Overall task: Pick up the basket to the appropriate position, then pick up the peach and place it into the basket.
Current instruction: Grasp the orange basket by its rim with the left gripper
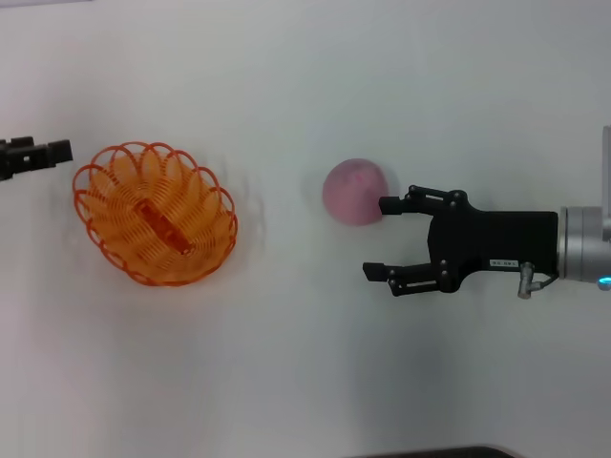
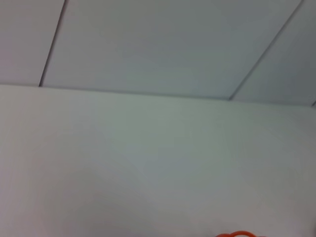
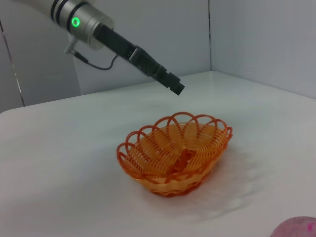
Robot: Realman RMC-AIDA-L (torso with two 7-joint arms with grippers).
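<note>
right claw [image 1: 380, 238] spread wide beside peach [image 1: 353, 191].

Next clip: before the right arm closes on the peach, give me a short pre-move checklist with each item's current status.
1. Right gripper open: ok.
2. Peach centred between its fingers: not ok; it lies beside the upper fingertip.
3. Basket upright on the table, nothing in it: ok.
4. Left gripper off the basket rim: ok; it hangs just outside it.
5. Left gripper's finger state: cannot tell.
6. Path between peach and basket free: ok.
</note>
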